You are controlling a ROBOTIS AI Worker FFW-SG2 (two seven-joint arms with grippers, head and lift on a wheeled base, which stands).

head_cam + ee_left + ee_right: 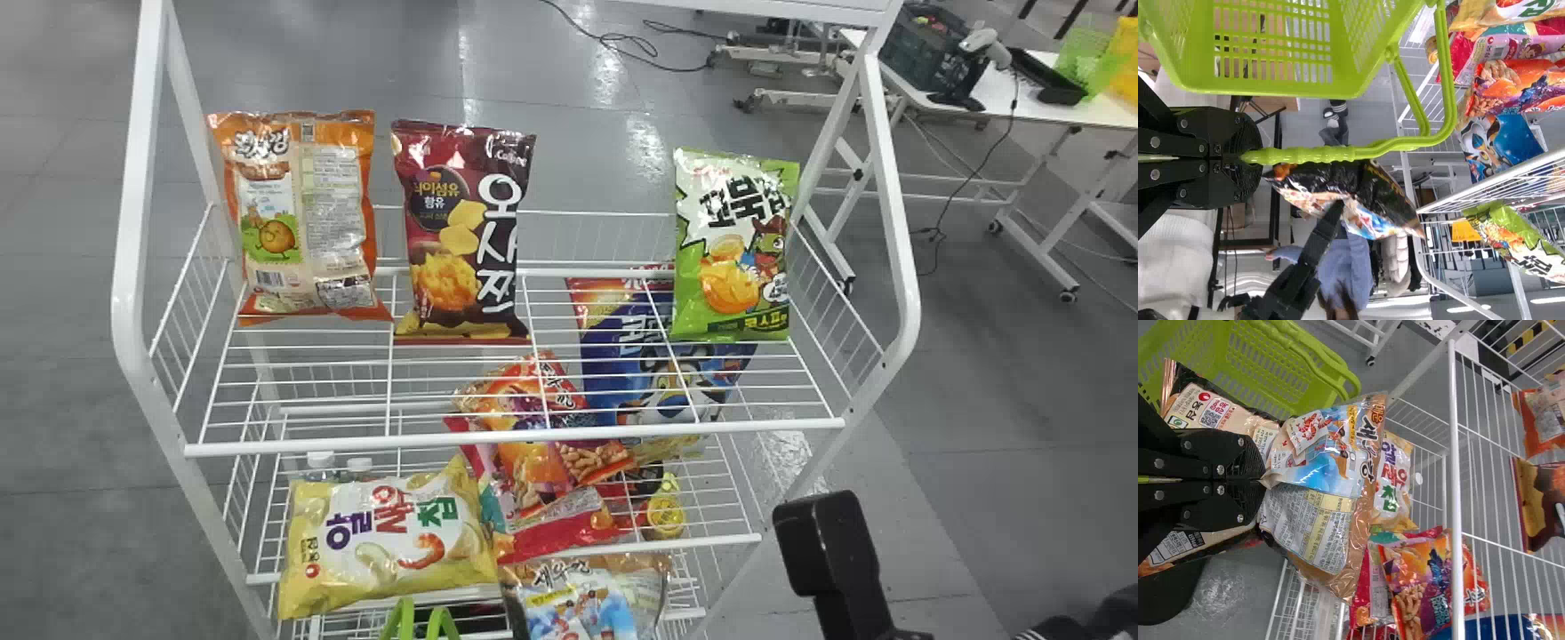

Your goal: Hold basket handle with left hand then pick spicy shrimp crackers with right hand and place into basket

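My right arm and gripper (831,556) come in at the lower right of the head view. The right gripper (1263,481) is shut on the spicy shrimp crackers (1331,463), a brown and blue bag; its top (591,591) shows at the head view's bottom edge. Beige printed packaging (1201,407) shows behind the fingers; whether it is the same bag I cannot tell. My left gripper (1245,158) is shut on the handle (1318,155) of the green basket (1278,87). Part of the handle (406,620) stands at the head view's bottom, left of the crackers, which hang beside the basket.
A white wire rack (516,437) stands in front, with an orange-edged bag (302,213), a dark red bag (462,231) and a green bag (736,244) on its upper shelf. Below are a yellow bag (387,538), a blue bag (658,373) and several red and orange packs.
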